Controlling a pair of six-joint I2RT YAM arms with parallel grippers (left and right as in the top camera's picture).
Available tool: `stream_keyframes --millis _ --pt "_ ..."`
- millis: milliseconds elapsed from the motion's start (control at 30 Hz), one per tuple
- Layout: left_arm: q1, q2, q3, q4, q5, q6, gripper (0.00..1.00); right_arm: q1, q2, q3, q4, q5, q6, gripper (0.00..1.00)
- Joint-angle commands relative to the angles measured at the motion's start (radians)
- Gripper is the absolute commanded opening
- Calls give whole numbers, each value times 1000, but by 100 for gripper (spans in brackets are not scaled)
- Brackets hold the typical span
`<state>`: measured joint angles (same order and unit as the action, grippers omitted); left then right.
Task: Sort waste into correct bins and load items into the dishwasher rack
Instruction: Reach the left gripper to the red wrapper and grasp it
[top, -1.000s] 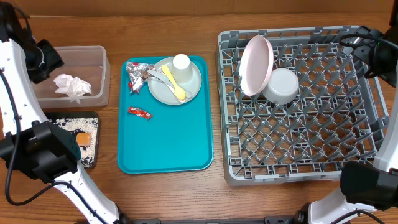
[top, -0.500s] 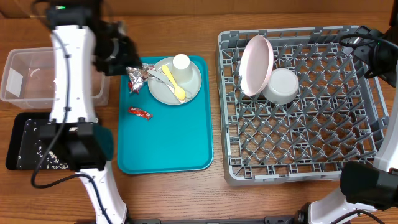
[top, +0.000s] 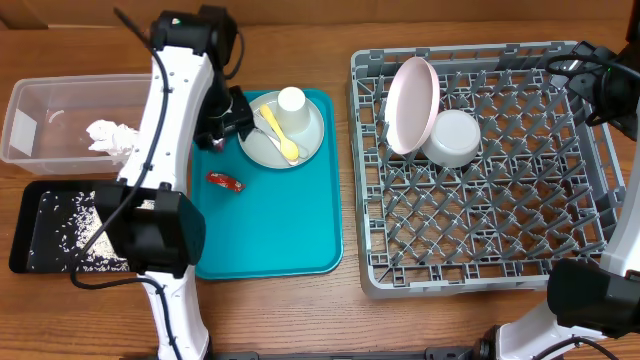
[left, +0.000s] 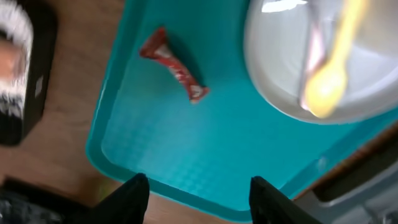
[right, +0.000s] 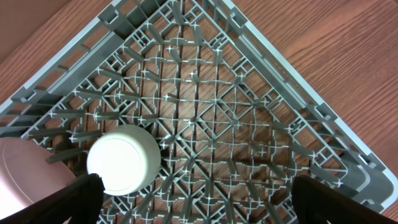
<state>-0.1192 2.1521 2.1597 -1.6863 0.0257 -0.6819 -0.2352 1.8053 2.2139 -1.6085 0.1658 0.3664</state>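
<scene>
Left claw (left: 199, 205) half open, empty, above teal tray (left: 186, 149). Red packet (left: 174, 67) lies flat there, near grey-green plate (left: 273, 56). I worry: flat packet slips out of grip, or finger clips plate rim, tipping yellow spoon (left: 320, 96). Right claw (right: 199, 205) released over rack (right: 311, 106).

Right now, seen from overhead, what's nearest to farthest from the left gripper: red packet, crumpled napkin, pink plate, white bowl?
1. red packet, on the teal tray, close by the left gripper.
2. crumpled napkin, in the clear tub.
3. pink plate, propped in the rack.
4. white bowl, just beyond that plate.
</scene>
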Motion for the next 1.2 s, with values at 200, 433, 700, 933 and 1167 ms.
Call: stream_keyframes --millis 200,433,700,933,1167 --pt "32 -58 -229 57 -54 -399 82 -3 -8 -3 6 17 8 100" --pt "57 -58 -294 192 -21 -399 90 -3 -8 -3 6 17 8 100" --pt "61 -58 -489 345 47 -426 91 -3 -8 -3 6 17 8 100" --pt "74 -58 -592 484 36 -422 89 -3 -8 -3 6 17 8 100" --pt "82 -53 -603 541 -31 -410 89 -3 -8 -3 6 17 8 100"
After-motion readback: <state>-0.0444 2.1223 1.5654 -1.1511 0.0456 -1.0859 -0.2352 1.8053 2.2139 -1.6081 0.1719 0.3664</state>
